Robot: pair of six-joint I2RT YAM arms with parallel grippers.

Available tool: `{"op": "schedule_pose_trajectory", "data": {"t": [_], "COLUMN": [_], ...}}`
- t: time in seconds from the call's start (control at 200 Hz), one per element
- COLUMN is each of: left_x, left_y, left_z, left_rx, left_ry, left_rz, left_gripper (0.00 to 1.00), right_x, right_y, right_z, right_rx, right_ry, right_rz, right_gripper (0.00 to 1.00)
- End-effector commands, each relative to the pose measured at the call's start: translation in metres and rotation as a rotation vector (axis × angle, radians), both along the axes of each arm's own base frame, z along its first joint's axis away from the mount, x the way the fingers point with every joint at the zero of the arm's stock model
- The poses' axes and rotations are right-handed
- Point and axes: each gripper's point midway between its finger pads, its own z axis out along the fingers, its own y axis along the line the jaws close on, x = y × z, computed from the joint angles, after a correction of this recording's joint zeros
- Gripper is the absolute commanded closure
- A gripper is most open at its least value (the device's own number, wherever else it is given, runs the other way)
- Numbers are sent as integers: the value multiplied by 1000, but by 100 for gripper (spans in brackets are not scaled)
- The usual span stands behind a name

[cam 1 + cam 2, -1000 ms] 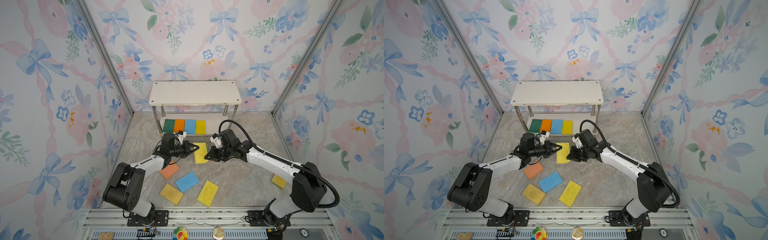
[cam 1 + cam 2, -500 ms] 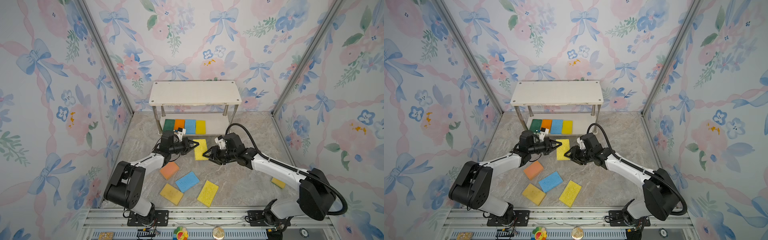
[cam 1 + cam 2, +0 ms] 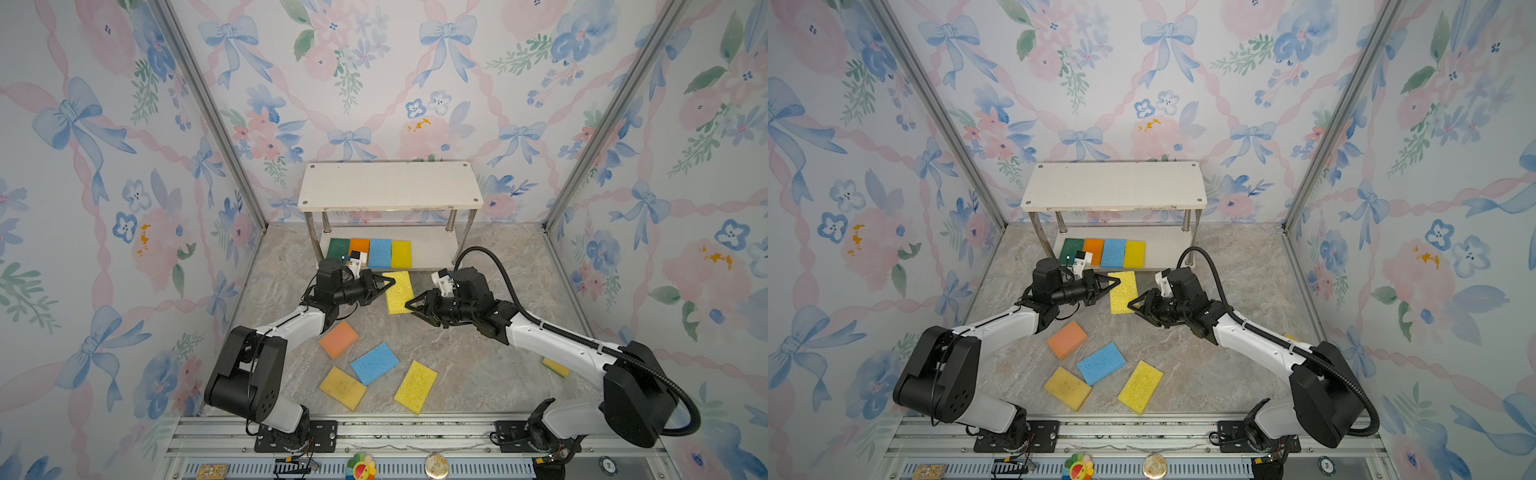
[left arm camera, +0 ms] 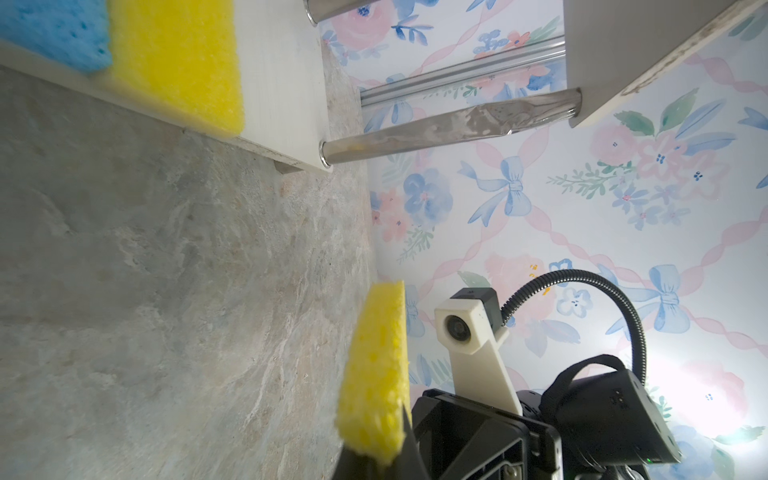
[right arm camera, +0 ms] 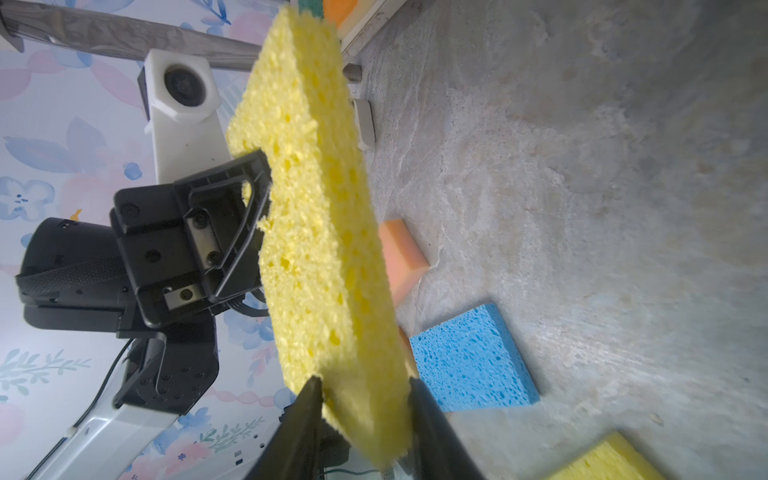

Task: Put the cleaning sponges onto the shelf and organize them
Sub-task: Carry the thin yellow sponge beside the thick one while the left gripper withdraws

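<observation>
One porous yellow sponge [image 3: 398, 291], rectangular, pitted surface, pinched by left tool [image 3: 390, 284]

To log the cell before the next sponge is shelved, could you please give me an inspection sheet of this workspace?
Surface: marbled tabletop, no spills seen.
Job's things: shelf, top board bare; lower board carries green sponge, orange sponge, blue sponge, shelved yellow sponge in a row. Loose: peach sponge, loose blue sponge, dull yellow sponge, bright yellow sponge, half-hidden yellow sponge by the right arm.
Clutter: trinkets on the front rail.
Grippers: left tool shut on the lifted held yellow sponge; right tool straddles its end, grip unclear.
Cables: black hose arcs over the right arm.
Surroundings: floral walls, metal posts.
</observation>
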Motion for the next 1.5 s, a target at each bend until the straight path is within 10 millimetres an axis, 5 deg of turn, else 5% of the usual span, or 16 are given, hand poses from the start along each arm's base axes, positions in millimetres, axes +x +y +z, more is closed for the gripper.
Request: {"op": "schedule_pose_trajectory", "data": {"t": [0.0,0.33,0.43,0.535,0.6,0.69,0.825,0.935,1.06,1.495], "left_x": [-3,-5,-5,-4,-3,0,-8,-19,-36,-53], "left_y": [4,3,4,9,15,28,60,90,101,106], "left_z": [6,3,3,2,1,4,-26,-70,-93,-97], "left_rx": [-14,-20,-20,-16,-12,-12,45,293,360,393], "left_ry": [-17,3,2,-5,-9,-20,51,154,205,211], "left_rz": [1,-11,-7,4,20,55,159,237,246,222], "left_gripper": [100,97,72,24,3,2,2,2,2,2], "right_x": [-3,4,6,12,19,29,45,62,83,149], "right_y": [-1,5,2,-6,-13,-27,-42,-56,-69,-73], "right_z": [6,9,8,3,4,7,14,17,19,17], "right_rx": [14,1,-10,-35,-44,-94,-141,-175,-224,-341], "right_ry": [-24,-37,-42,-41,-51,-73,-114,-137,-172,-255], "right_rz": [-6,-7,-24,-69,-105,-163,-233,-296,-356,-404], "right_gripper": [69,92,94,96,97,97,97,97,97,99]}}
